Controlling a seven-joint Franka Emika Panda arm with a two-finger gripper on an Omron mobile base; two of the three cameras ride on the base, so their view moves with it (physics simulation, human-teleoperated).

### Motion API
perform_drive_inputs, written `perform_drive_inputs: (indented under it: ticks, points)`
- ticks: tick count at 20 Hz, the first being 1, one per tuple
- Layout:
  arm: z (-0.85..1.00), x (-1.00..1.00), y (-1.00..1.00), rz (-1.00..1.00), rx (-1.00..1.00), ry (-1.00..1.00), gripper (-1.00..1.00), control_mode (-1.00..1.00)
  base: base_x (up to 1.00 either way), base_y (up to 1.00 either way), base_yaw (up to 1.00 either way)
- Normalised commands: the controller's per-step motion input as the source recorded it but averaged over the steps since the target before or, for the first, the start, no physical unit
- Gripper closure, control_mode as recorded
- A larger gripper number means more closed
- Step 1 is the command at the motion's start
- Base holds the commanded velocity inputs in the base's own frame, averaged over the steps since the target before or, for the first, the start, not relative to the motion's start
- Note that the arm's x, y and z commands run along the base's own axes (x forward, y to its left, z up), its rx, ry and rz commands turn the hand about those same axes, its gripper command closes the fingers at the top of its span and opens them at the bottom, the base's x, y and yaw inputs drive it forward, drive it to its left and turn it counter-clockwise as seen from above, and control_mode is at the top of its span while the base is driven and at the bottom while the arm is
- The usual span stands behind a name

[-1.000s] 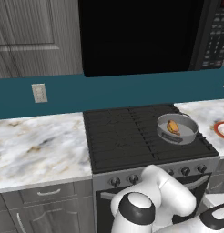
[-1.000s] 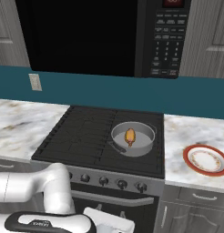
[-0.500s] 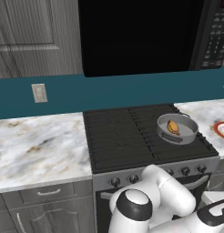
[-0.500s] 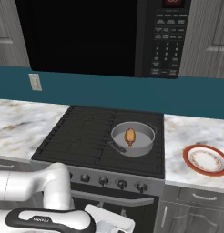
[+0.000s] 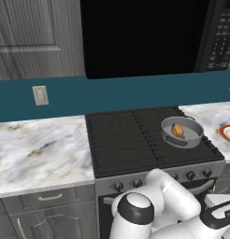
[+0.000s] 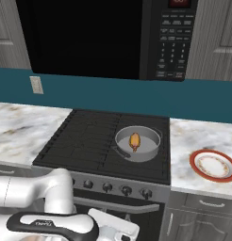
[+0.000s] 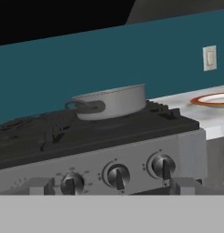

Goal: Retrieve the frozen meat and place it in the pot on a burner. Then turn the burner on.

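The grey pot (image 5: 183,142) stands on the right front burner (image 5: 206,148) of the dark cooktop, short handle towards the front. Inside it lies the frozen meat (image 5: 177,130), an orange-brown lump, also seen from the other side as the meat (image 6: 135,141) in the pot (image 6: 152,151). My gripper (image 7: 112,185) hangs low in front of the stove, level with the knobs (image 7: 117,175), fingertips (image 7: 39,185) wide apart and open with nothing between them. From the hand, the pot (image 7: 114,102) shows side-on above the knob row.
A red-rimmed white plate (image 6: 214,164) lies on the marble counter right of the stove. The control panel carries several knobs (image 6: 126,190). A microwave (image 6: 113,37) hangs above the cooktop. My white arm (image 5: 159,210) folds low before the oven door.
The arm's lower links have shifted slightly in front of the oven. Pot, meat and plate have not moved.
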Motion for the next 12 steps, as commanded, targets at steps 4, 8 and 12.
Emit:
perform_drive_inputs:
  ticks: [4,8,12]
  points:
    - [0.0,0.27,0.0,0.0,0.0,0.0,-1.0,-1.0,0.0,0.0,0.0]
    - [0.0,0.23,0.0,0.0,0.0,0.0,-1.0,-1.0,0.0,0.0,0.0]
    - [0.0,0.11,0.0,0.0,0.0,0.0,-1.0,-1.0,0.0,0.0,0.0]
